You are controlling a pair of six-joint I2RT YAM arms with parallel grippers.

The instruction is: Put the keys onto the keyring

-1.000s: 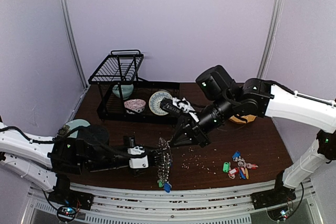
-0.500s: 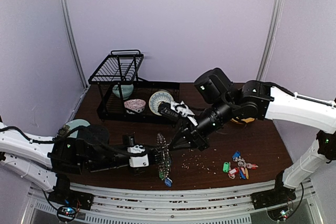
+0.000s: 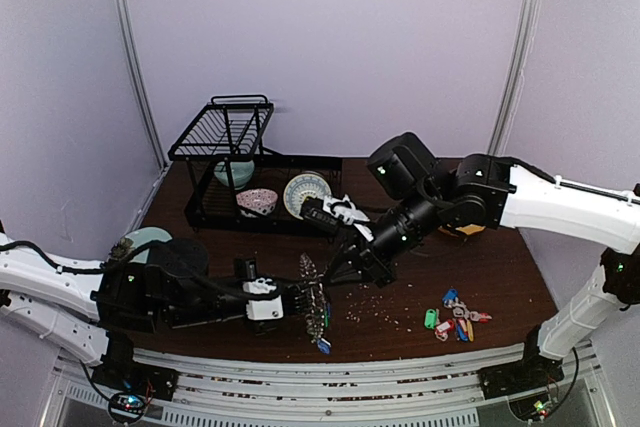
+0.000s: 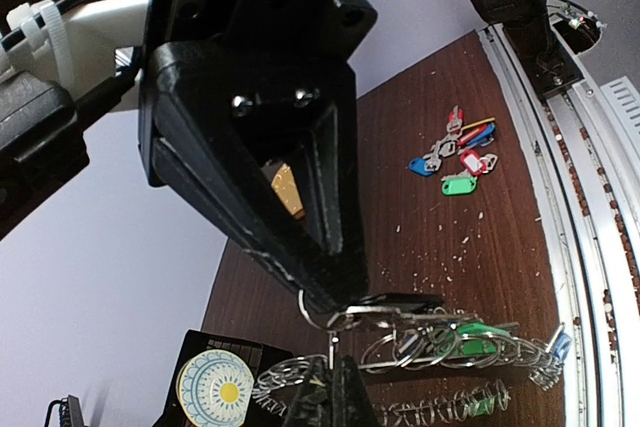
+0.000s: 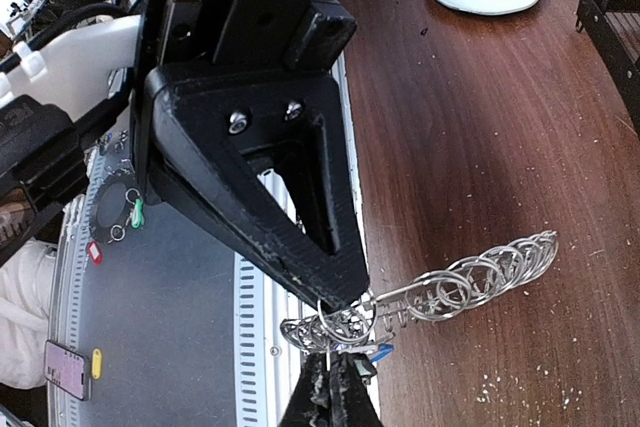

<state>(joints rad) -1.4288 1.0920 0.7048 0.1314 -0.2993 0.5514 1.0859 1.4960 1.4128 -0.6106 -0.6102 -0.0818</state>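
The keyring (image 3: pixel 315 312) stands on edge above the table's front, dark and hung with small silver rings and blue and green tags. My left gripper (image 3: pixel 303 302) is shut on its rim; in the left wrist view the gripper (image 4: pixel 335 337) pinches the rim, with the keyring (image 4: pixel 450 342) seen edge-on. My right gripper (image 3: pixel 335 272) is at the keyring's upper rim. In the right wrist view the gripper (image 5: pixel 342 332) is shut on a small silver ring at the keyring's (image 5: pixel 470 277) edge. I cannot make out plain silver keys.
A bunch with red, blue and green tags (image 3: pixel 455 319) lies at the right front, also in the left wrist view (image 4: pixel 450 152). A black dish rack (image 3: pixel 235 162) with a yellow-patterned plate (image 3: pixel 303 192) stands at the back. A white plate (image 3: pixel 148 239) lies left. Crumbs (image 3: pixel 375 302) dot the middle.
My right gripper has moved left and down until it meets the keyring's upper rim. The keyring has shifted slightly in my left gripper, and the blue tag has risen a little.
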